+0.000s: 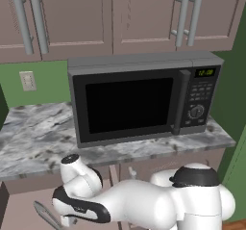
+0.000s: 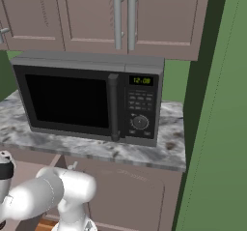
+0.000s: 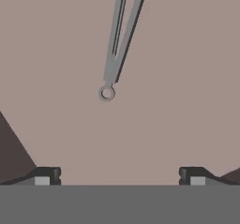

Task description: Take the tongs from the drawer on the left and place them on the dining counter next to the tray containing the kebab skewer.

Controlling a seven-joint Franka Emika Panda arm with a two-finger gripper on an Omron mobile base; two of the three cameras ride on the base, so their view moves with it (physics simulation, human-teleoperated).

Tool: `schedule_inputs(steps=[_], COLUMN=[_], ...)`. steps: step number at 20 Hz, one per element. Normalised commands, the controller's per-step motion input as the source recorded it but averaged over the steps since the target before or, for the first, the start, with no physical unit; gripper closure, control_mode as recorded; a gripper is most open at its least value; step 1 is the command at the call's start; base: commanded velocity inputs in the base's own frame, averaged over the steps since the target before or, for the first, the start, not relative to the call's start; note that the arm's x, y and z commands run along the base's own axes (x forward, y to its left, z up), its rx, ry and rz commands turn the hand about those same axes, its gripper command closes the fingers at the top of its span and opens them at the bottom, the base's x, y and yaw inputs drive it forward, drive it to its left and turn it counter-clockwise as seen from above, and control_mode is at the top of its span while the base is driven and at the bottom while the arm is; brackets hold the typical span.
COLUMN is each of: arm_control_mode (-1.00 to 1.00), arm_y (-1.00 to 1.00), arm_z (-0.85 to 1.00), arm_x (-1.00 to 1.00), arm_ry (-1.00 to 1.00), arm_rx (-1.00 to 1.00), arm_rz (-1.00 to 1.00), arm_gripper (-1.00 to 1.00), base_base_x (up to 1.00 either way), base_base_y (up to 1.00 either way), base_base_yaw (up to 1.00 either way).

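Lying flat on the open drawer (image 3: pixel 56 78) floor: tongs (image 3: pixel 119 40), ring end toward the pincer (image 3: pixel 119 176). Pincer spread wide, holding nothing, clear of tongs. Microwave (image 1: pixel 144 99) clock digits lit green.

A black microwave (image 1: pixel 144 99) with a lit green clock sits on a veined marble counter (image 1: pixel 33 137). Mauve wall cabinets (image 1: pixel 72 17) with vertical silver handles hang above, and a wall socket (image 1: pixel 27 81) sits on the green wall.
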Motion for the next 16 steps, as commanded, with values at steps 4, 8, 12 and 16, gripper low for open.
schedule_inputs(steps=[4,8,12,16], arm_control_mode=[-1.00,-1.00,-1.00,-1.00], arm_y=[0.27,0.21,0.08,0.02], arm_z=[-0.05,-0.06,-0.01,-0.02], arm_x=[0.00,0.00,0.05,0.18], arm_ry=[0.00,0.00,0.02,0.09], arm_rx=[0.09,0.07,0.03,0.00], arm_rz=[0.00,0.00,0.00,0.00], arm_gripper=[-1.00,-1.00,-1.00,-1.00], base_base_x=[0.00,0.00,0.00,0.00], base_base_y=[0.00,0.00,0.00,0.00], base_base_yaw=[0.00,0.00,0.00,0.00])
